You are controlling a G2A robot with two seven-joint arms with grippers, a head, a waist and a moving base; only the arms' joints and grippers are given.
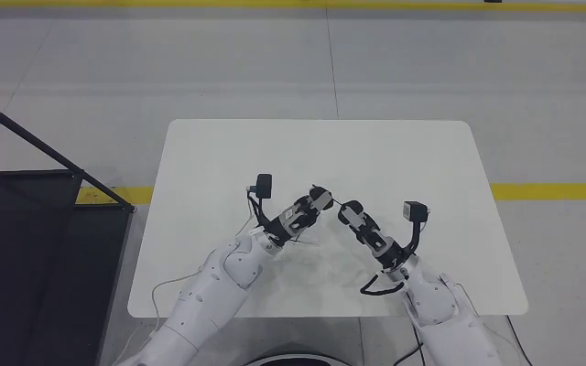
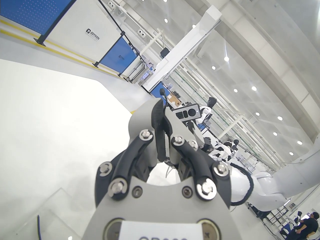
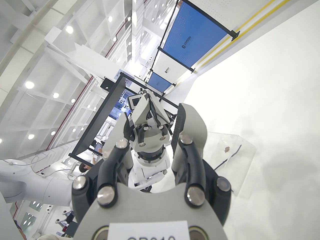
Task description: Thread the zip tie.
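Two tools, left tool (image 1: 320, 195) and right tool (image 1: 345, 209), one zip tie (image 2: 162, 93), one table (image 1: 412, 156)

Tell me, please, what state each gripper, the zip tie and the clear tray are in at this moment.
left gripper: shut on the zip tie.
right gripper: open, holding nothing, facing the left gripper.
zip tie: clamped between the left gripper's fingers, one end poking out past the fingertips.
clear tray: lying on the table, with a spare black tie inside.
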